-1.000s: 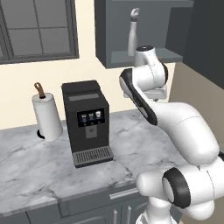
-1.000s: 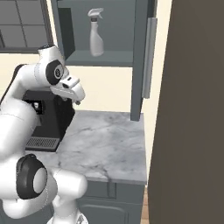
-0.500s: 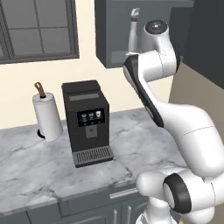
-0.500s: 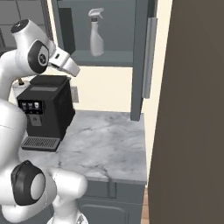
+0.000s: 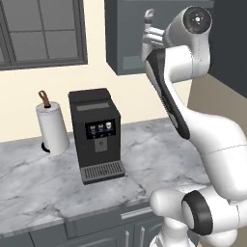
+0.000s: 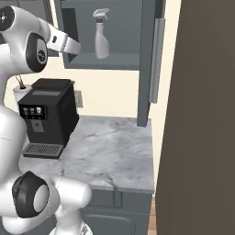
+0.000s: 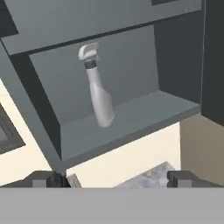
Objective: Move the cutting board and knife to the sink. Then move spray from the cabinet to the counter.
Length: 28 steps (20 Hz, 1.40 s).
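The spray [image 7: 99,92] stands upright on the shelf of the open wall cabinet [image 7: 131,118], a pale bottle with a trigger head. It also shows as the spray [image 6: 102,40] inside the cabinet [image 6: 110,62]. My gripper [image 7: 116,179] is open and empty, held in front of the shelf and short of the bottle, with its fingertips [image 7: 48,178] spread wide. In the left base view the gripper [image 5: 150,34] is raised at shelf height beside the spray's nozzle [image 5: 149,13]. Below lies the marble counter [image 6: 114,151]. The cutting board, knife and sink are out of view.
A black coffee machine [image 5: 95,135] and a paper towel roll [image 5: 52,128] stand on the counter. The cabinet door [image 6: 148,59] hangs open to the right of the shelf. A tall dark panel [image 6: 202,119] walls off the right side.
The arm has swung upward, lifting the open gripper from chest height to the level of the cabinet shelf, closer to the spray. The spray has not moved.
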Tool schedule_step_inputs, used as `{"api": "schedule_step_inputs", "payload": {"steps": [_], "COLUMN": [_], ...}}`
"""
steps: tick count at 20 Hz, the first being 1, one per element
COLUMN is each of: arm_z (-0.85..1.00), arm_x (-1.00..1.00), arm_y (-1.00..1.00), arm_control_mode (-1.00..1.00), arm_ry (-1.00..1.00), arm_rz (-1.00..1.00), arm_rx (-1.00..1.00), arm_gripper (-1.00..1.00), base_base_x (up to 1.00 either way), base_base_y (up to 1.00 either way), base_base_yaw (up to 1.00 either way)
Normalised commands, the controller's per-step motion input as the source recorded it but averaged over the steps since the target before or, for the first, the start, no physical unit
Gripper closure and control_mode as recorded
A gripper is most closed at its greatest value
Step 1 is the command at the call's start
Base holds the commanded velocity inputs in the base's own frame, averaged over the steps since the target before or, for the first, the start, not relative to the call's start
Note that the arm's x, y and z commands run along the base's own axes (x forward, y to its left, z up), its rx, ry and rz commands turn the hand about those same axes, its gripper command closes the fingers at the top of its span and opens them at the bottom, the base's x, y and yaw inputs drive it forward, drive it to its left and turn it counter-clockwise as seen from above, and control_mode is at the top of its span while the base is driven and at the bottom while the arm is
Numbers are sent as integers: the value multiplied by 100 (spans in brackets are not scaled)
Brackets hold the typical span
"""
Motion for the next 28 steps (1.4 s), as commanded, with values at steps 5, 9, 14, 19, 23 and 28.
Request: {"api": "schedule_step_inputs", "payload": {"steps": [5,9,14,19,23,28], "arm_z": [8,0,36,5,0,0], "arm_x": [0,2,1,2,25,26], "arm_y": [-2,0,-1,-1,-11,-15], "arm_control_mode": [-100,-100,-100,-100,-100,-100], "arm_ry": [-20,2,1,2,1,1], "arm_rz": [20,-1,-16,-6,2,5], "arm_rx": [-8,-10,-13,0,3,0], "arm_gripper": [-100,-100,-100,-100,-100,-100], "base_base_x": [0,0,0,0,0,0], "base_base_y": [0,0,0,0,0,0], "base_base_yaw": [0,0,0,0,0,0]}}
